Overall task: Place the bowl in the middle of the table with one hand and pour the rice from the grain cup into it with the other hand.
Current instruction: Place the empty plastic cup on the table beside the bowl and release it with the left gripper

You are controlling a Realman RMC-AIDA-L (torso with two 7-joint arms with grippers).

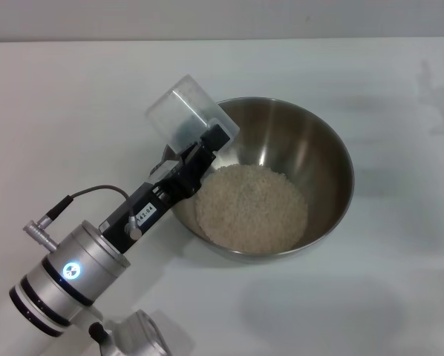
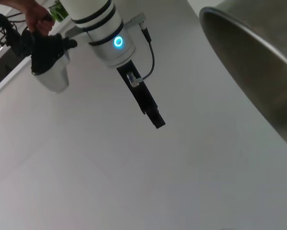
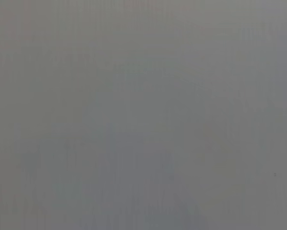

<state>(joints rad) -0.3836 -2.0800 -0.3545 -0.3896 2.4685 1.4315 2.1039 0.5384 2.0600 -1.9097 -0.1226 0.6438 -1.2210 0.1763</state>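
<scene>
The steel bowl (image 1: pixel 335 148) stands near the middle of the white table (image 1: pixel 66 96), and a mound of rice (image 1: pixel 252 208) covers its bottom. My left gripper (image 1: pixel 206 147) is shut on the clear grain cup (image 1: pixel 186 113). The cup is tipped on its side over the bowl's left rim, and I see no grains in it. The left wrist view shows the bowl's outer wall (image 2: pixel 258 72). Farther off in that view is my right arm (image 2: pixel 110 38), whose black right gripper (image 2: pixel 155 120) hangs over bare table. The right wrist view is plain grey.
White tabletop lies all around the bowl, widest to its left and front. The table's back edge (image 1: pixel 222 38) runs across the top of the head view. In the left wrist view, a dark fixture with a grey rounded part (image 2: pixel 50 62) sits at the table's edge.
</scene>
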